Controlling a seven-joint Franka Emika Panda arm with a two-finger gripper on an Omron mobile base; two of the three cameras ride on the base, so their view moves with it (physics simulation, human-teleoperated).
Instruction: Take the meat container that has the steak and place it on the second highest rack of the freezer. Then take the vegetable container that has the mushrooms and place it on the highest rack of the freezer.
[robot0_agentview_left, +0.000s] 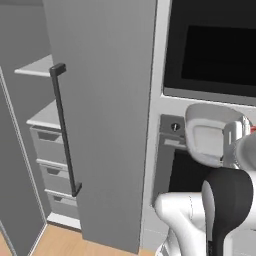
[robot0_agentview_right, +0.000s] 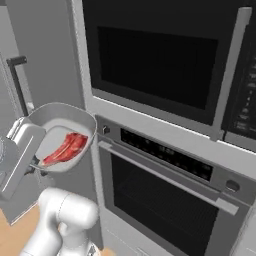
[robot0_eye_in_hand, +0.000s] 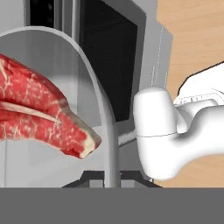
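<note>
So the gripper (robot0_agentview_right: 37, 165) is clamped tight on the near rim of the meat container (robot0_agentview_right: 75, 117), a pale grey dish held up in the air and tipped toward the camera in the right base view. The steak (robot0_agentview_right: 65, 148) lies inside it, red with white marbling, sitting toward the lower part of the dish. In the hand view the steak (robot0_eye_in_hand: 39, 113) is right up close on the left, with the dish rim curving past it.

The freezer (robot0_agentview_left: 100, 125) is to the left, its door swung open, and the long dark handle (robot0_agentview_left: 65, 130) facing us is on the closed door to its right. Inside you can see the highest rack (robot0_agentview_left: 37, 67), the second highest rack (robot0_agentview_left: 46, 116) below it, and grey drawers (robot0_agentview_left: 50, 145) under that. The dish is well right of the freezer opening, in front of the black oven (robot0_agentview_right: 165, 195) column.
</note>
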